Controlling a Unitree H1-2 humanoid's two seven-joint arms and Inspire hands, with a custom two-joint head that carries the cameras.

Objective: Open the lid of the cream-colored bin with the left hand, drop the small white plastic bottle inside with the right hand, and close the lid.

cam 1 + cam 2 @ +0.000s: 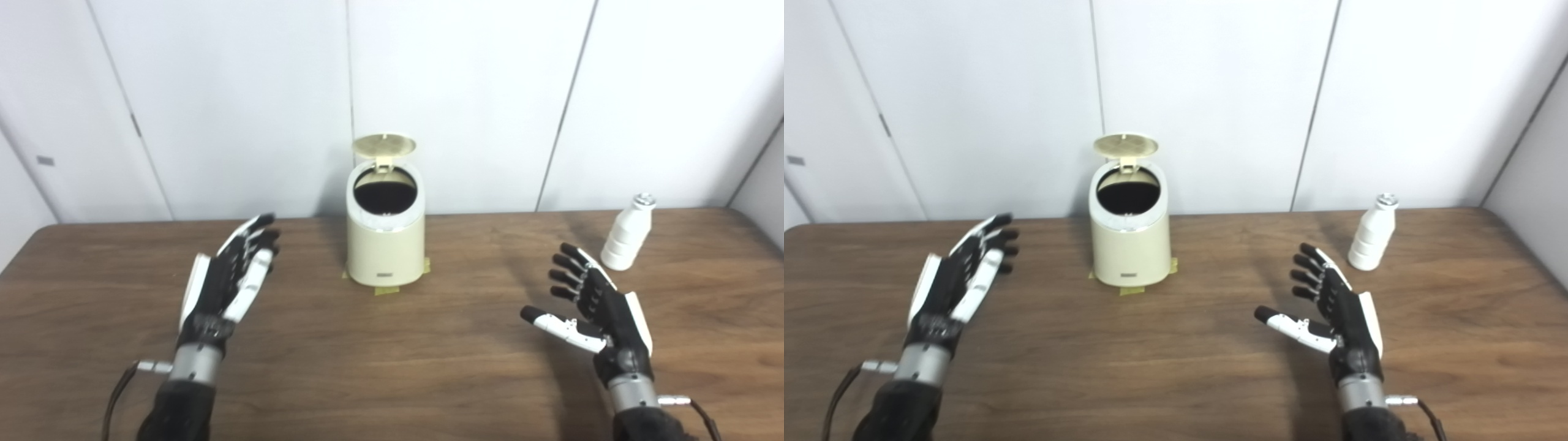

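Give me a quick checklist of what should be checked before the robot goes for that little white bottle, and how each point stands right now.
1. Lid up: ok, it stands raised behind the bin mouth.
2. Bin mouth clear: ok, nothing covers it; the inside is too dark to tell what it holds.
3. Bottle upright and free: ok, it stands alone on the table.
4. Right robot hand empty: ok, open, short of the bottle and not touching it.
5. Left robot hand out of the way: ok, open, left of the bin and apart from it.
6. Bin steady: cannot tell; tape shows at its base.
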